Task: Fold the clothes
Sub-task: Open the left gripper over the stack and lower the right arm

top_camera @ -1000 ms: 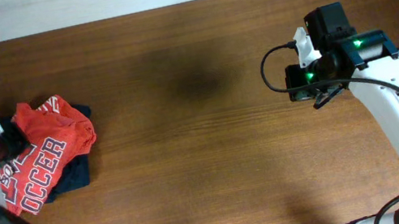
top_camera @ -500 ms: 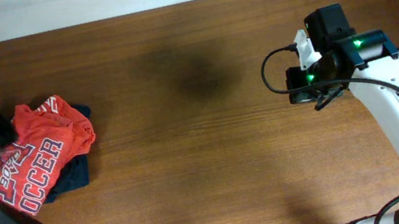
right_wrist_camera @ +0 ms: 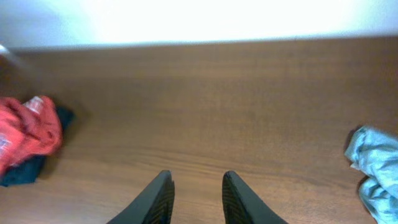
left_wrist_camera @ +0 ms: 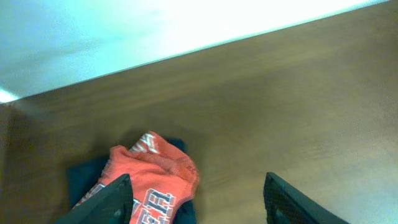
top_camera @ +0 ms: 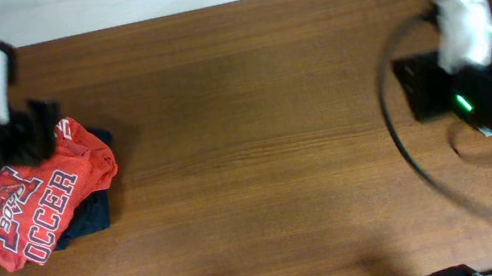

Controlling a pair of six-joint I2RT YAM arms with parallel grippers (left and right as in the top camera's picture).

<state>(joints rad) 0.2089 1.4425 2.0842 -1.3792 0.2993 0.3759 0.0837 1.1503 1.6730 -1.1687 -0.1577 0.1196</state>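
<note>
Both arms have swung up since a sec ago. The left one has come off the pile it was crouched over, the right one has gone toward the table's right side, and both jaws have opened. The left gripper (left_wrist_camera: pixel 198 190) stands wide apart w/ nothing between its fingers, only the pile and bare table (left_wrist_camera: pixel 298 106) showing through. The right gripper (right_wrist_camera: pixel 197 186) is parted by a narrower gap, also empty. The red shirt (top_camera: pixel 44 199) lies bunched at the left end on top of the navy shirt (top_camera: pixel 89 216), and neither is touched by a finger. The grey shirt (right_wrist_camera: pixel 376 162) sits crumpled well apart at the far right. Step in hand looks like going for the next piece, prob. the grey one, while the middle of the table is free. To do it well, bring the right jaws down on an outer edge or hem, not the thick of the heap, and pinch one layer only. Then drag it to the open middle and lay it flat before any fold. The left arm should come across to pin or take the other corner, so the cloth spreads and doesn't rope up. Hard to make out: in the overhead view both arms are smeared by motion, so finger positions can't be read there. The grey shirt is cut off by the frame edge in both views that show it. The navy one is mostly covered. The red shirt's lettering is only part legible, and whether it is neatly folded or just heaped I can't tell.
</note>
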